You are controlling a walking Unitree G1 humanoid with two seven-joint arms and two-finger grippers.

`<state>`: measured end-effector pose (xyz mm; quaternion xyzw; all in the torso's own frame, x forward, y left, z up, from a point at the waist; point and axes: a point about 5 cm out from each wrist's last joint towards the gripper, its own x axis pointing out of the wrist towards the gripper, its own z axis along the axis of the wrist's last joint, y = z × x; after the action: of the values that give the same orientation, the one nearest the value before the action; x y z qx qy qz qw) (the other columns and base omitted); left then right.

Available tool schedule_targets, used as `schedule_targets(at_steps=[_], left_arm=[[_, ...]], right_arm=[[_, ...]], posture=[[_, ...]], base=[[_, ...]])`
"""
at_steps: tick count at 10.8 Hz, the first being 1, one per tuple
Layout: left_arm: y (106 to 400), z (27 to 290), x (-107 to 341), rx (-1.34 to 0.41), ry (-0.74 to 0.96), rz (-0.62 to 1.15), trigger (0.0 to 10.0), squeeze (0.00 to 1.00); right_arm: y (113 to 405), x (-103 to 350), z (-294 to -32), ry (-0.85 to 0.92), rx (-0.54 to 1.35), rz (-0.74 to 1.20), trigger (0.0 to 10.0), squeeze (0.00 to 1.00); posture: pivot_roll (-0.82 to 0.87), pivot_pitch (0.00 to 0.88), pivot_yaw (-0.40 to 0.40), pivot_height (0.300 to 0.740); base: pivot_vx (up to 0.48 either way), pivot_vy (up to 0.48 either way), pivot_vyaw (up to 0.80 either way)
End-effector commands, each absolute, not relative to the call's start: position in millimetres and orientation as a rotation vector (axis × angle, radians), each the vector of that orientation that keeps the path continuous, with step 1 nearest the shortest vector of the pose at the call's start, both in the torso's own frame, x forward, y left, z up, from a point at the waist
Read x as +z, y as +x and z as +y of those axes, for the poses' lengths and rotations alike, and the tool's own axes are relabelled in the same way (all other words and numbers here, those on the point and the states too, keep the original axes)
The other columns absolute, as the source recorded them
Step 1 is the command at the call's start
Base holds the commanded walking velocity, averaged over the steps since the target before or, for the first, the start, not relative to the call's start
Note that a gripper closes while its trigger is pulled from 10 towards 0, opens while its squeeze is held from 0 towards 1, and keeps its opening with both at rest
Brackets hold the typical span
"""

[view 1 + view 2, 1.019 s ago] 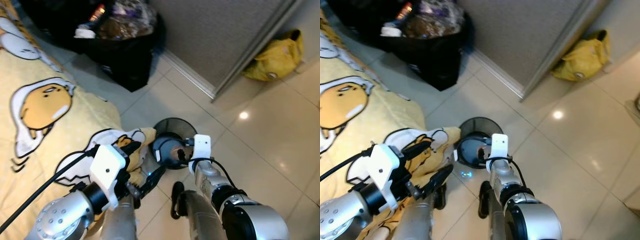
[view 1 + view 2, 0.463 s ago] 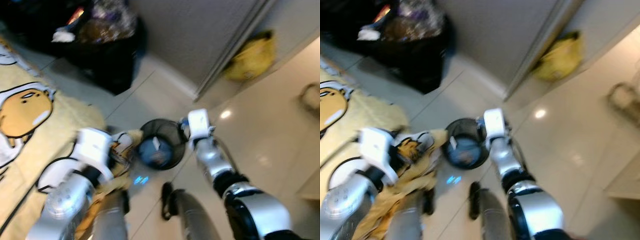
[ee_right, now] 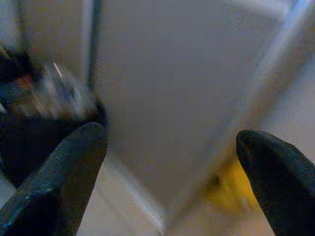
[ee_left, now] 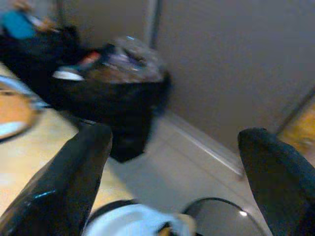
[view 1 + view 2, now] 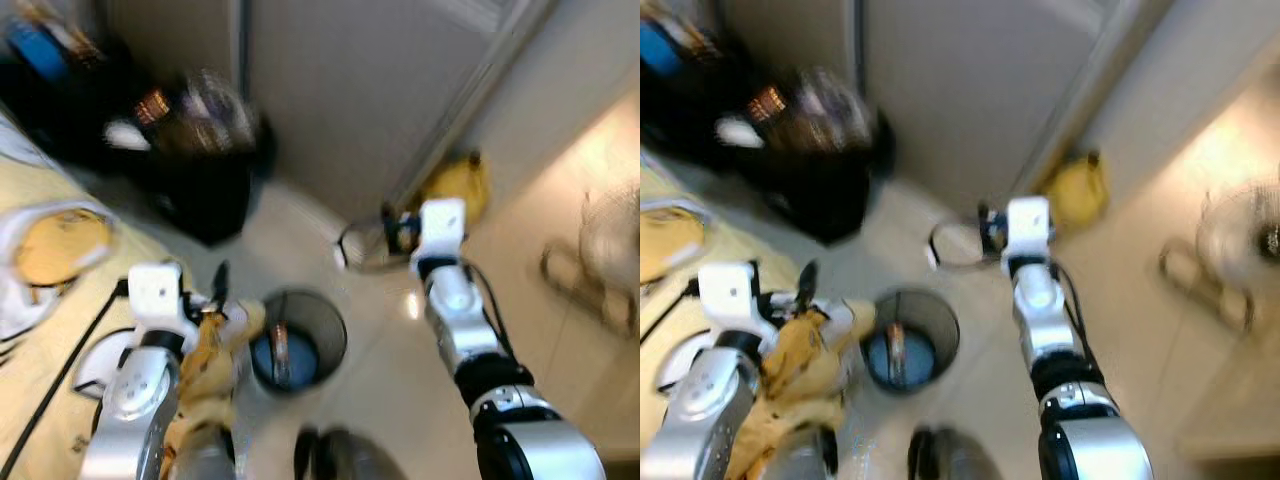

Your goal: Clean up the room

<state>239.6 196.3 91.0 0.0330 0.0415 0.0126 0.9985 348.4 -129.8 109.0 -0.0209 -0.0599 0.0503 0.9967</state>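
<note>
The views are blurred by motion. A black mesh bin [image 5: 330, 330] with a blue liner stands on the tiled floor, and a small brownish item [image 5: 279, 350] lies inside it. My left gripper [image 4: 174, 137] hangs open beside the bin, over a crumpled yellow cloth [image 5: 208, 345] at the bed's edge. My right gripper [image 3: 170, 135] is raised above and beyond the bin, towards the grey door; it is open with nothing between its fingers [image 3: 74, 162].
A stuffed black rubbish bag [image 5: 195, 150] sits against the wall at the left. A yellow bag [image 5: 455, 185] lies by the door frame. The bed with its yellow cartoon sheet [image 5: 45, 240] is on the left. A blurred wire object [image 5: 595, 260] stands at the right.
The whole picture has shifted as the camera moved. My right gripper has risen out of the bin and now points at the door. My left gripper has moved sideways beside the bin.
</note>
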Motion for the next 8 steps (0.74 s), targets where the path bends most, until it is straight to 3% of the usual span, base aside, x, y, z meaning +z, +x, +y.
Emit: schedule_targets(at_steps=[1,2,4,8], left_arm=[[238.0,195.8,88.6,0.026,0.105,0.058,10.0,0.0],[240.2,189.2,95.6,-0.026,0.207,0.004,10.0,0.0],[258.6,183.6,116.7,-0.095,0.254,-0.09,10.0,0.0],[285.7,176.2,149.9,-0.202,0.379,-0.23,10.0,0.0]], right_arm=[[338.9,108.0,-133.6,-0.043,0.132,-0.177,10.0,0.0],[329.5,103.5,-133.2,-0.064,0.158,-0.196,10.0,0.0],[321.4,90.7,-127.8,-0.04,0.144,-0.155,10.0,0.0],[327.9,88.8,-128.3,-0.043,0.115,-0.135,10.0,0.0]], posture=[[0.22,0.0,-0.176,0.74],[0.21,0.0,-0.15,0.74],[0.18,0.0,-0.095,0.74],[0.12,0.0,-0.022,0.74]], base=[[0.0,0.0,0.0],[0.0,0.0,0.0],[0.0,0.0,0.0],[0.0,0.0,0.0]])
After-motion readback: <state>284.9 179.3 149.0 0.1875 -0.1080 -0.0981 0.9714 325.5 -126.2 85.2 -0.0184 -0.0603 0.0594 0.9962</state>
